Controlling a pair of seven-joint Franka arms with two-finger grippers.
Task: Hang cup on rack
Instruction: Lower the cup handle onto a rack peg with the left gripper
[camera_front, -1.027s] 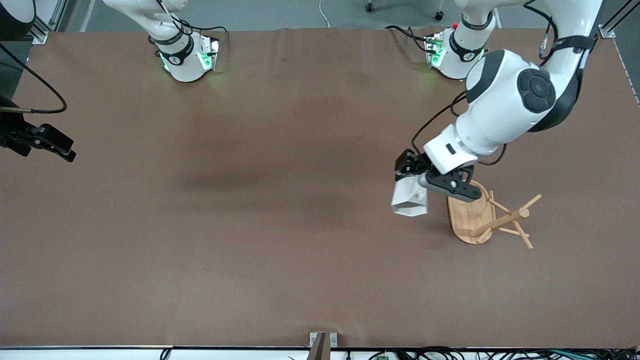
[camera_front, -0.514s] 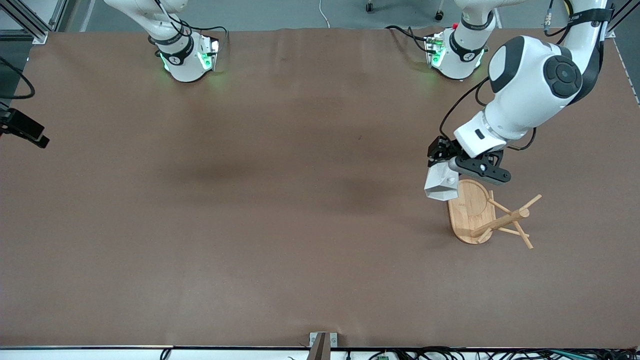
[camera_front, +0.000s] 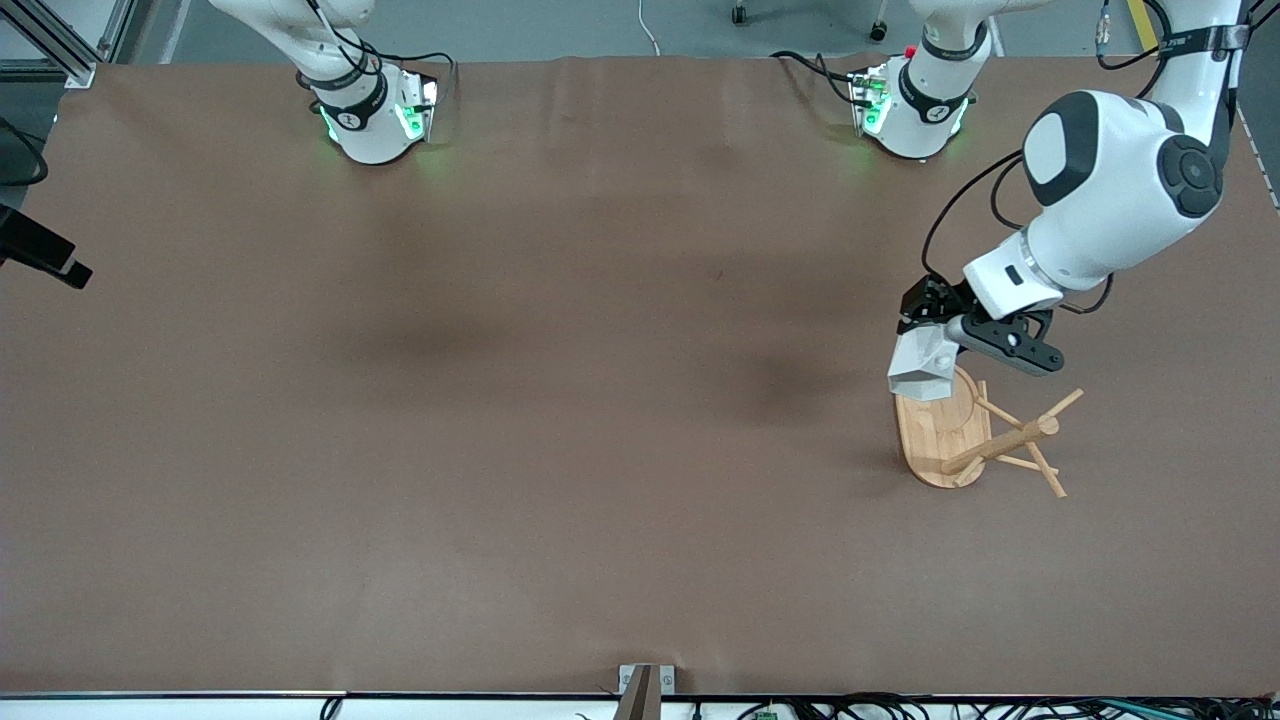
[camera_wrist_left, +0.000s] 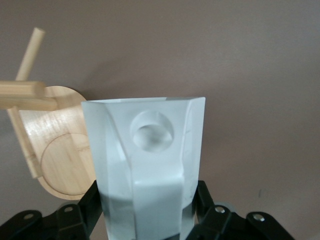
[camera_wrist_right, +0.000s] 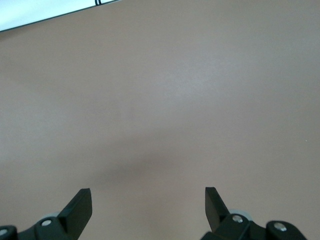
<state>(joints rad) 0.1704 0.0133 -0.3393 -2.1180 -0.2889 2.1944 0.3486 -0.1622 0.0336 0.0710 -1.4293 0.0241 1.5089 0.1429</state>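
My left gripper (camera_front: 925, 335) is shut on the white faceted cup (camera_front: 920, 366) and holds it in the air over the edge of the rack's oval base (camera_front: 935, 430). In the left wrist view the cup (camera_wrist_left: 145, 165) fills the middle between my black fingers (camera_wrist_left: 80, 215), its faceted side with the shallow round dimple facing the camera. The bamboo rack (camera_wrist_left: 55, 160) shows beside it, with its post (camera_front: 1000, 445) and thin pegs (camera_front: 1060, 405) leaning toward the left arm's end of the table. My right gripper (camera_wrist_right: 148, 202) is open over bare table; it shows at the front view's edge (camera_front: 40, 255).
The brown table mat (camera_front: 560, 400) spreads wide around the rack. The two arm bases (camera_front: 370, 110) stand along the mat's edge farthest from the front camera. A small metal bracket (camera_front: 645, 685) sits at the table's near edge.
My left gripper has carried the cup toward the left arm's end of the table, from beside the rack to over its base. My right gripper has drawn back toward the table's end.
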